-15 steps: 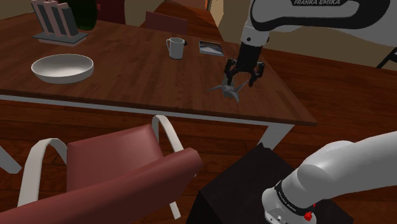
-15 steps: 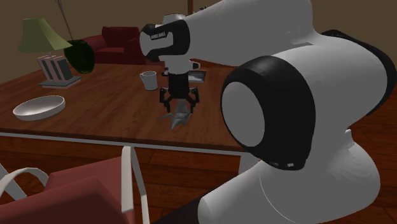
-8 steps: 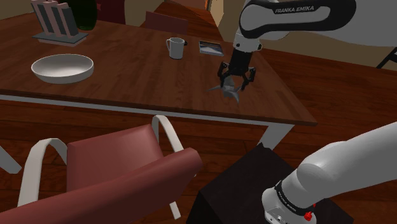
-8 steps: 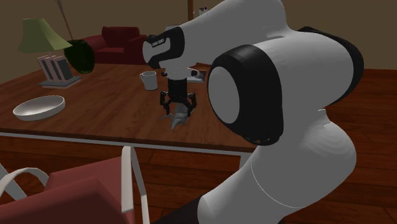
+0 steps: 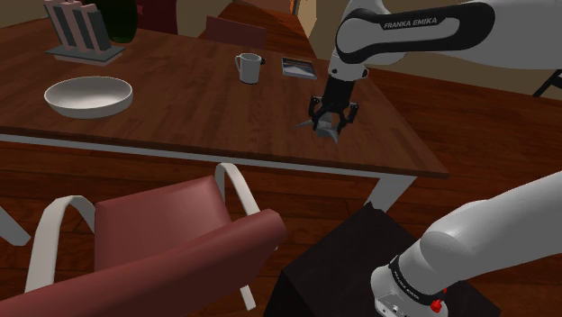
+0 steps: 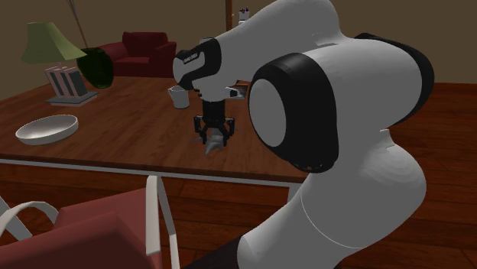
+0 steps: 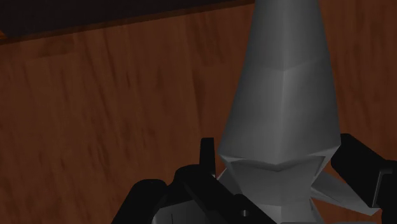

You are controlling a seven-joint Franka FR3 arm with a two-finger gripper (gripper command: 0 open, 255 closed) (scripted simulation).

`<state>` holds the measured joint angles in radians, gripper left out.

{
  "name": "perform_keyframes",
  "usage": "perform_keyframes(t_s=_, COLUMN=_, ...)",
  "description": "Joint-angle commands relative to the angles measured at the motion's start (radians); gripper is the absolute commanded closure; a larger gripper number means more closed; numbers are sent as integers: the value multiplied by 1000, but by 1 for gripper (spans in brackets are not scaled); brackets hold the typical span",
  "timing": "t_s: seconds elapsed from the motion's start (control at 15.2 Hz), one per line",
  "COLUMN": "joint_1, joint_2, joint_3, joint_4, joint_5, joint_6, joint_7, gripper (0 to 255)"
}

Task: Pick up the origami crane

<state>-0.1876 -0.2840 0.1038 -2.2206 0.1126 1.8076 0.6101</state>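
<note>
The origami crane (image 5: 330, 130) is a grey folded figure on the dark wooden table (image 5: 180, 108), near the table's edge on the shoulder view's right. My black gripper (image 5: 332, 122) has come straight down over it and stands open. One finger is on each side of the crane's body. From the second exterior view the gripper (image 6: 215, 139) straddles the crane (image 6: 215, 143), which rests on the tabletop. In the wrist view the crane's pointed grey body (image 7: 283, 127) rises between the fingertips (image 7: 207, 159), which sit close to its flanks.
A white mug (image 5: 249, 67) and a small picture frame (image 5: 297, 67) stand behind the crane. A white bowl (image 5: 87, 95) and a rack of books (image 5: 79, 31) are further to the shoulder view's left. A red armchair (image 5: 171, 243) stands in front of the table.
The gripper has dropped from just above the crane to table level around it, shifting slightly towards the shoulder view's left. The crane has not moved.
</note>
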Motion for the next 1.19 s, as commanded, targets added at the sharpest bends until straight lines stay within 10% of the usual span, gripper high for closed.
perform_keyframes(t_s=0.0, joint_1=0, joint_2=1, joint_3=0, joint_4=-1, joint_5=0, joint_6=1, joint_7=0, gripper=255)
perform_keyframes(t_s=1.12, joint_1=-2, joint_2=-15, joint_3=-5, joint_4=146, joint_5=-4, joint_6=-160, joint_7=12, gripper=255)
